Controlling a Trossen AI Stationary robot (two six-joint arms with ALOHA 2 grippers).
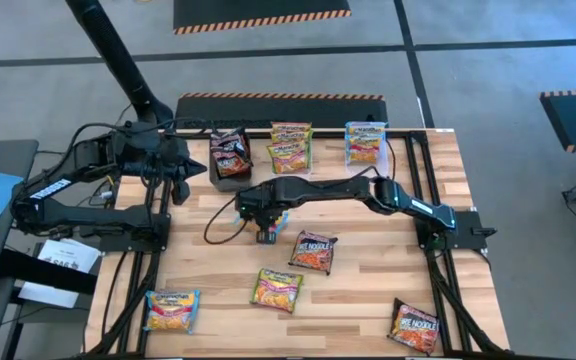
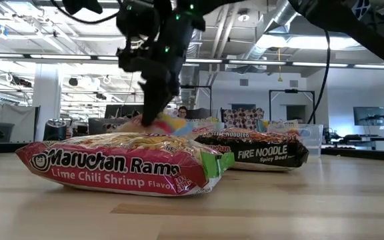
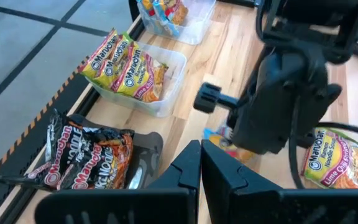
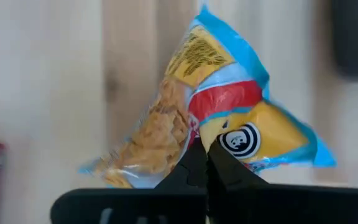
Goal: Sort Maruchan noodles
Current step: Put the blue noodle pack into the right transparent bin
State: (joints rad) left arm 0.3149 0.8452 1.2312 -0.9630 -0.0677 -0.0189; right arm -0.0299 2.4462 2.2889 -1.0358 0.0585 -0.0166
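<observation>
My right gripper (image 1: 266, 228) reaches to the middle of the table and is shut on a light-blue Maruchan noodle packet (image 4: 229, 106). In the low view it comes down (image 2: 153, 115) behind a Lime Chili Shrimp packet (image 2: 119, 165) lying flat on the near table. My left gripper (image 3: 201, 163) hangs shut and holds nothing, above the table's left side near the far tubs. At the far edge, a dark tub (image 1: 230, 155) holds dark packets, a clear tub (image 1: 290, 148) holds yellow-green ones, and another clear tub (image 1: 365, 143) holds light-blue ones. My right gripper pinches the light-blue packet's wrapper beside the round logo (image 4: 236, 140) between its two fingers. The fingers come from above, slanting down. The film puckers up toward the fingertips (image 4: 194, 163) and the packet tilts; whether its far end is on the table I cannot tell.
Loose packets lie flat on the wooden table: a dark Fire Noodle one (image 1: 313, 252), a yellow-pink one (image 1: 276, 290), one at the near left corner (image 1: 172, 310) and a dark one at the near right (image 1: 415, 325). A black cable (image 1: 218, 232) loops beside the right gripper.
</observation>
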